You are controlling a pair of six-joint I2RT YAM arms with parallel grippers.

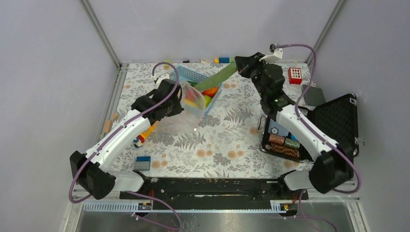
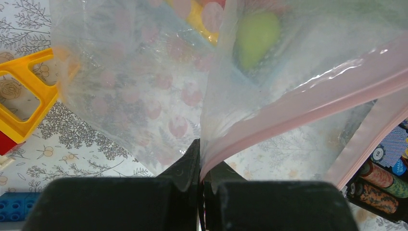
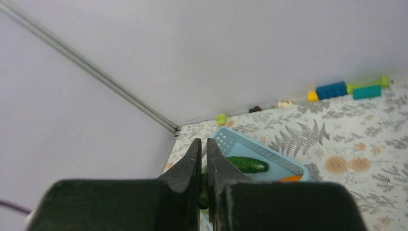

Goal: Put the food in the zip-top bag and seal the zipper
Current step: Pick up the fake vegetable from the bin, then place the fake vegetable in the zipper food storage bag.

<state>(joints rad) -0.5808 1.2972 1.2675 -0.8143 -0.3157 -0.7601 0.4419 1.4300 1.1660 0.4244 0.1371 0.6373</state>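
Where the fern-print tablecloth (image 1: 227,140) meets pale grey walls and metal corner posts, the top view sets the left gripper (image 1: 178,105) at about 10 o'clock from the table's middle. It is pinched shut on the zip-top bag (image 1: 192,115), which hangs crumpled from it. Just past the bag, toward 12 o'clock, stands a light blue mesh basket (image 1: 191,75). A long green pod (image 1: 220,75) slants over the basket, its far end clamped in the closed right gripper (image 1: 240,65). At 3 o'clock an open black case (image 1: 333,121) lies.

The left wrist view alone shows the grip: the fingers nip the pink zipper (image 2: 308,103) at its corner. Through the plastic a green fruit (image 2: 256,32) and something yellow (image 2: 199,19) appear; whether they sit inside the bag or behind it cannot be told. A yellow toy frame (image 2: 24,91) lies at 9 o'clock.

The right wrist view adds a cucumber (image 3: 248,164) in the basket and coloured blocks (image 3: 331,90) along the far wall.
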